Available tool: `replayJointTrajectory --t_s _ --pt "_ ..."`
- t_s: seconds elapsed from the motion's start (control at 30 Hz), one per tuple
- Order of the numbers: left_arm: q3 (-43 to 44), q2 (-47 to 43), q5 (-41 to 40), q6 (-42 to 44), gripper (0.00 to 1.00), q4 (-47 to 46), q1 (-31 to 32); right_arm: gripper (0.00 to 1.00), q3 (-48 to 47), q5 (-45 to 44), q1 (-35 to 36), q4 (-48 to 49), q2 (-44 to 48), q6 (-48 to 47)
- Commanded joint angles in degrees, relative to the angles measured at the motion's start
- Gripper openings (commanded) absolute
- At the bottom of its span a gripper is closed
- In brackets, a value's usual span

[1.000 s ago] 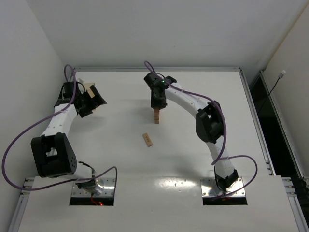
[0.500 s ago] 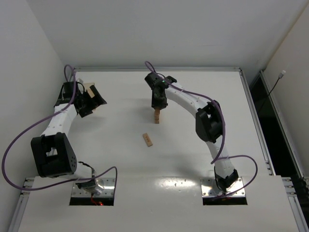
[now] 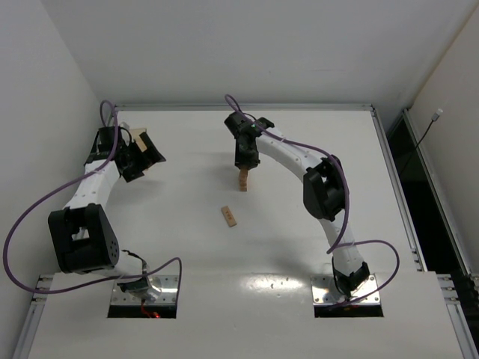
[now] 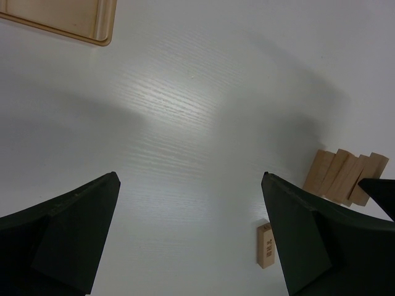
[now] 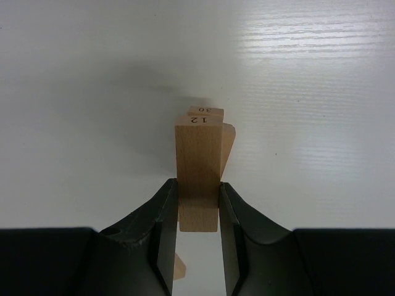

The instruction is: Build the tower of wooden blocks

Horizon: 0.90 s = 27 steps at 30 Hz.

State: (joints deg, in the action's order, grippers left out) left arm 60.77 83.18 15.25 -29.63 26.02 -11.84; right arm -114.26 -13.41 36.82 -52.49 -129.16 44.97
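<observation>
- Wood block tower [image 3: 243, 180]: slim upright stack, approx mid-desk, well apart from both arm bases.
- Right jaws sit directly over the tower top, narrow, clamped on one light-tan block [image 5: 197, 166]. Fingers [image 5: 158, 228] press its two long sides.
- Light-tan block is held level. Its end face, marked "12", points toward the wrist cam.
- Second block end [image 5: 207, 110], marked "30", shows just beyond and below it.
- Angled bar [image 5: 229, 143] of the tower pokes out to the right under the light-tan block, turned relative to it.
- Can't tell whether the light-tan block rests on the tower or hangs just above.
- Loose block [image 3: 229, 216] lies flat on the desk [image 3: 179, 239], on the near side of the tower and apart from it.
- Left jaws are wide open w/ nothing btw them, at the far-left part of the desk. Their fingers [image 4: 74, 234] flank bare desk surface.
- Left wrist view: cluster of blocks [image 4: 339, 176] stands stacked at right, partly hidden by one finger.
- Single block [image 4: 266, 245] w/ a printed mark lies flat just beside that cluster.
- Corner of the wooden box [image 4: 68, 18] shows at top-left of the same view, well apart from the cluster.
</observation>
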Motion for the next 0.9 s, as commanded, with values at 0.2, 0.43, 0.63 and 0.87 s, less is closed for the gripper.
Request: replayJointTrajectory --t_s 0.2,0.43,0.63,0.87 --pt "-0.22 -0.03 0.84 -0.17 1.00 -1.15 -0.82 0.38 -0.09 0.93 -0.08 1.25 0.67 -0.15" --pt "-0.22 -0.03 1.37 -0.17 1.00 -1.15 -0.82 0.61 0.97 1.63 -0.08 2.39 1.72 -1.28" --pt "-0.74 -0.03 1.89 -0.17 1.00 -1.15 -0.82 0.67 0.97 0.23 -0.08 3.45 2.25 -2.43" --pt "-0.74 -0.03 1.89 -0.17 1.00 -1.15 -0.82 0.67 0.35 0.23 -0.60 3.97 -0.47 -2.96"
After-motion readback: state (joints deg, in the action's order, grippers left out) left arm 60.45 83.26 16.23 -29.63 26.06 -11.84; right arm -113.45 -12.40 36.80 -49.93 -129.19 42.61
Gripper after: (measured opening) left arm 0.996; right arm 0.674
